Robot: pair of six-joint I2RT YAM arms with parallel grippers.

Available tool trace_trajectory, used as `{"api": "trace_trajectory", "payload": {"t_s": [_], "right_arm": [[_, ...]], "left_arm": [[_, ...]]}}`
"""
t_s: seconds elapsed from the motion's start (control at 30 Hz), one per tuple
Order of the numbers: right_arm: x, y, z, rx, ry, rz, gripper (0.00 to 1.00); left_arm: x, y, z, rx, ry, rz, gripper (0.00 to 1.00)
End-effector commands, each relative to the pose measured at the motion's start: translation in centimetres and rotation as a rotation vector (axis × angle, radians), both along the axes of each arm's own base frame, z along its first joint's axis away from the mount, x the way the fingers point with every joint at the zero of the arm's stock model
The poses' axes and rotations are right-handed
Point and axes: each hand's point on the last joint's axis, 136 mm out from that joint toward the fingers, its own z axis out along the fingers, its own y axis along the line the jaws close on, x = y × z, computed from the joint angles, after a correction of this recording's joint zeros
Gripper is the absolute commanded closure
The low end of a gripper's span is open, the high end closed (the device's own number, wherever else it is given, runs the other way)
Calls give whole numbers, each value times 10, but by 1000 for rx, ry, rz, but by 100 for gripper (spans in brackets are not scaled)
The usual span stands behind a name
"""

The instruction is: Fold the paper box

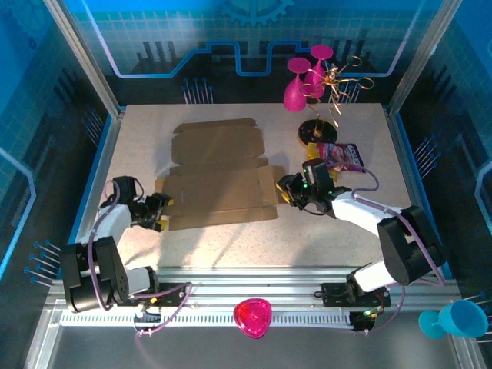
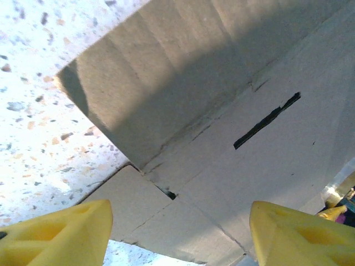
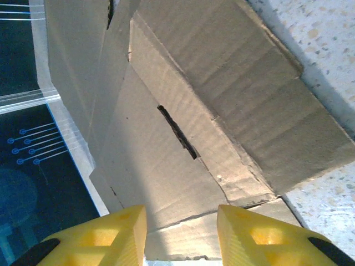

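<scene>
well, top view, paper box [image 1: 219,181]: brown cardboard, lying opened out and mostly flat on the middle of the counter [image 1: 338,246], one panel farther away and a wider one nearer the arms
top view, left end effector [image 1: 161,211]: low at the box's near left corner, yellow fingers pointing at the cardboard
top view, right end effector [image 1: 286,191]: low at the box's right edge, facing the left one across the sheet
top view, other things: a purple snack packet [image 1: 340,156] just behind the right arm, a wire stand [image 1: 317,131] with pink glasses [image 1: 296,92] at the far right
left wrist view, paper box [image 2: 183,72]: a side flap raised off the speckled counter [image 2: 39,111], a crease below it, a thin dark slot [image 2: 267,120] in the panel to the right
left wrist view, left end effector [image 2: 180,213]: fingers set wide apart, gripping nothing, cardboard just ahead of the tips
right wrist view, paper box [image 3: 222,83]: creased panels running away from the camera, a dark slot [image 3: 177,132] along one fold, counter [image 3: 327,50] at the right
right wrist view, right end effector [image 3: 182,213]: fingers parted by a narrower gap, not clamped on the cardboard, whose edge sits just past the tips
</scene>
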Motion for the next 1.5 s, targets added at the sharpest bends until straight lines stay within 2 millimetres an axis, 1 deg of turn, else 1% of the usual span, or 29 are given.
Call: {"api": "trace_trajectory", "payload": {"t_s": [0.0,0.1,0.33,0.43,0.5,0.63,0.73,0.83,0.9,0.93,0.97,1.13,1.27,1.37,1.4,1.43,1.47], "right_arm": [[1,10,9,45,-16,12,60],[0,10,9,72,-14,-10,60],[7,17,20,131,-59,-9,57],[7,17,19,136,-61,-12,57],[6,17,18,137,-57,-15,57],[6,16,18,138,-56,-15,57],[9,18,23,150,-81,-16,57],[10,17,23,148,-84,-18,58],[10,17,22,146,-82,-15,57],[10,18,23,145,-89,-12,57],[11,18,24,139,-95,-7,57],[10,18,31,119,-128,18,58],[3,16,44,119,-168,-6,55],[-18,16,44,96,-103,-51,45],[-26,13,42,81,-73,-90,40],[-35,15,42,89,-56,-122,36],[-41,16,42,102,-54,-153,34]], "left_arm": [[4,6,5,-11,-58,41,33],[-2,11,-3,-17,-50,71,33],[21,15,-2,-46,-182,112,36],[25,18,-4,-42,-200,122,39],[28,18,-6,-49,-216,132,42],[32,18,-11,-70,-231,146,54],[33,18,-11,-77,-234,153,64],[35,19,-7,-75,-250,158,79],[36,19,-3,-79,-261,168,90],[37,20,0,-78,-266,172,98],[37,20,3,-80,-268,177,100],[39,20,19,-94,-265,197,100],[44,10,29,-149,-251,215,100],[52,3,40,-168,-250,230,100],[56,1,46,-163,-254,237,100],[59,0,54,-151,-263,243,100],[61,-1,59,-146,-261,252,100]]}}
